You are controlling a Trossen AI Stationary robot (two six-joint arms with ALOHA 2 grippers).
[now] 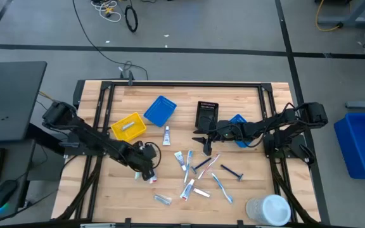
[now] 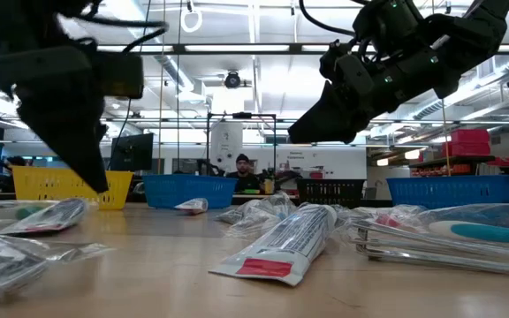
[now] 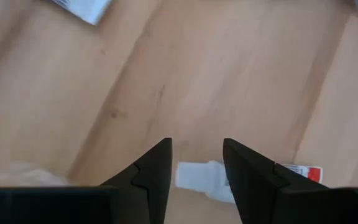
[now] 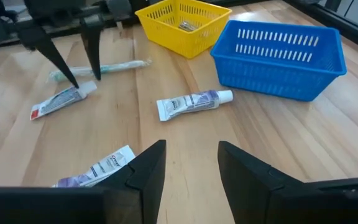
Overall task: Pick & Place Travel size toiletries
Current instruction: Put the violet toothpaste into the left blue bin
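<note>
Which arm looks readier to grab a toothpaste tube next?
The left. Its left gripper is open, low over a white tube lying between its fingers. The right gripper, also open, hangs higher above the table.

Left gripper [image 1: 149,175] is reaching in from the left side, pointed down with its fingers [image 3: 157,171] spread apart, tips right at the worktop. Right gripper [image 1: 203,143] stretches in toward the middle, held up higher, fingers [image 4: 149,168] parted too.
</note>
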